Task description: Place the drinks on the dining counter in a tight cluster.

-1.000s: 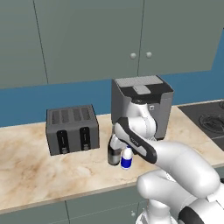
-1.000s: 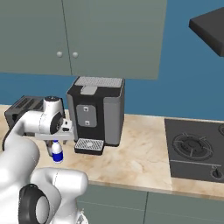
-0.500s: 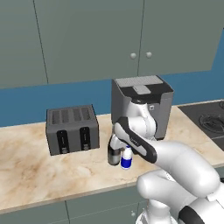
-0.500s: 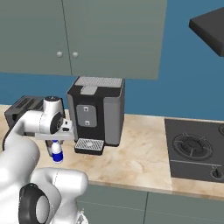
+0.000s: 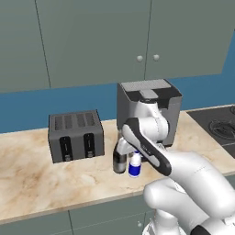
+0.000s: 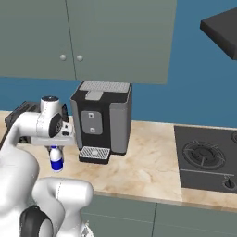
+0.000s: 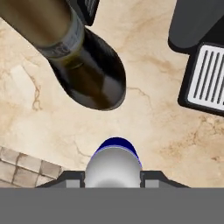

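Observation:
A little white bottle with a blue label [image 5: 134,166] [image 6: 56,160] hangs just above a marble worktop [image 5: 36,179]. My gripper [image 5: 131,155] [image 6: 55,149] [image 7: 113,177] reaches down over it, shut on its top, with a finger at each side of the white bottle [image 7: 114,161] in the hand view. Just to its left stands a dark bottle [image 5: 119,161] [image 7: 89,65], upright and close to the white one; whether they touch I cannot tell. The dining counter is out of view.
A grey toaster [image 5: 75,135] sits to the left of the bottles. A black coffee machine [image 5: 149,110] [image 6: 102,120] with its drip tray [image 7: 205,78] stands right behind them. A stove [image 6: 206,159] lies to the right, and grey wall cabinets [image 5: 92,41] hang overhead.
The fingers have closed on the white bottle's top. The arm has moved a little, carrying it along; the dark bottle stays where it was.

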